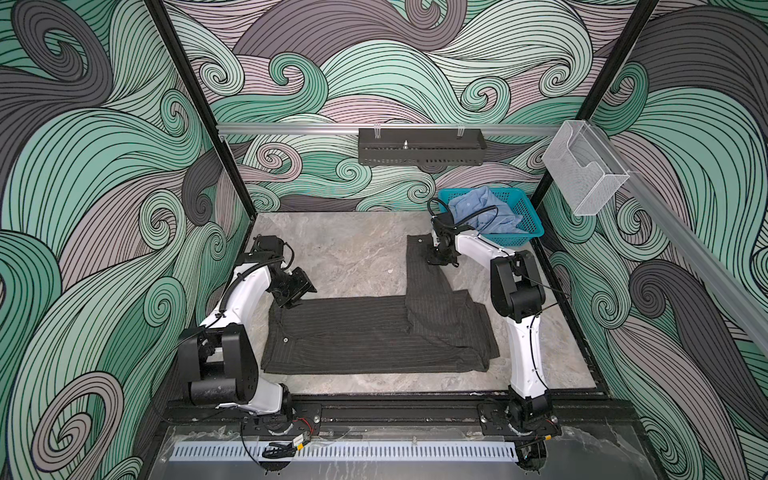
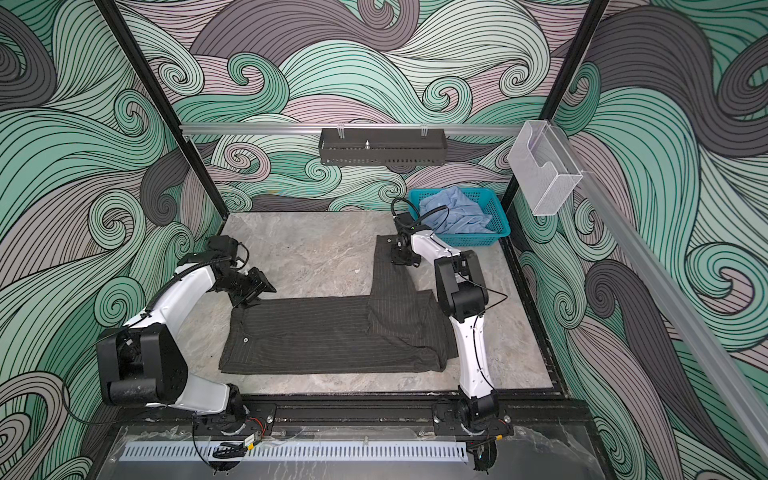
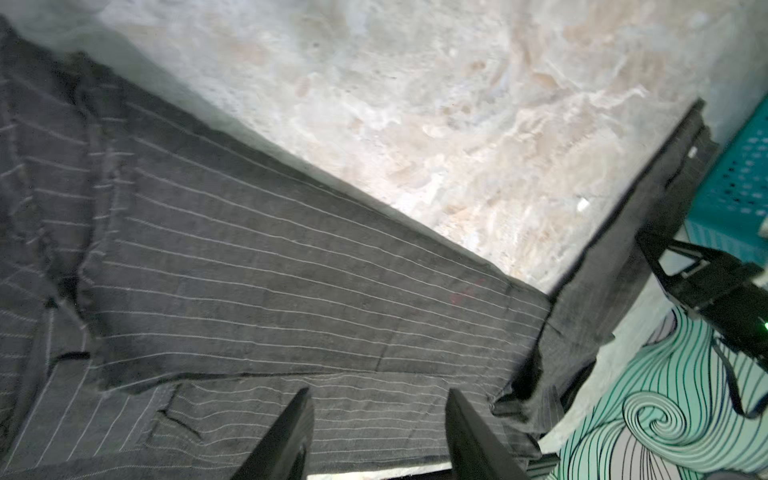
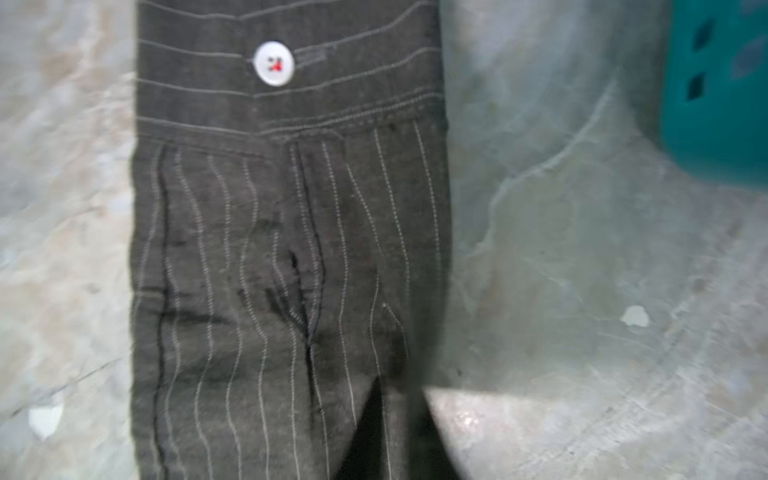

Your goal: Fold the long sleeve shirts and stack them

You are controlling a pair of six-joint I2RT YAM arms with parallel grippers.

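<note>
Right jaws pressed together, pinching sleeve (image 4: pixel 270 249) edge near cuff | left jaws spread above left end of dark shirt (image 1: pixel 353 332), flat mid-tabletop (image 1: pixel 332 249) | blue shirt (image 1: pixel 478 199) crumpled in far-right basket (image 1: pixel 527 212) | handling, judged: light, limp, drapes; grip cuffs, hems, corners

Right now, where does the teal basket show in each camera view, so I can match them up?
In a top view: teal basket far right, at the back.
In a top view: same spot.
Left wrist: teal sliver at the frame edge, past the dark pinstriped sleeve.
Right wrist: mesh wall in a corner, beside the sleeve's buttoned cuff.
Shared landmark: that sleeve, stretched toward the basket.
</note>
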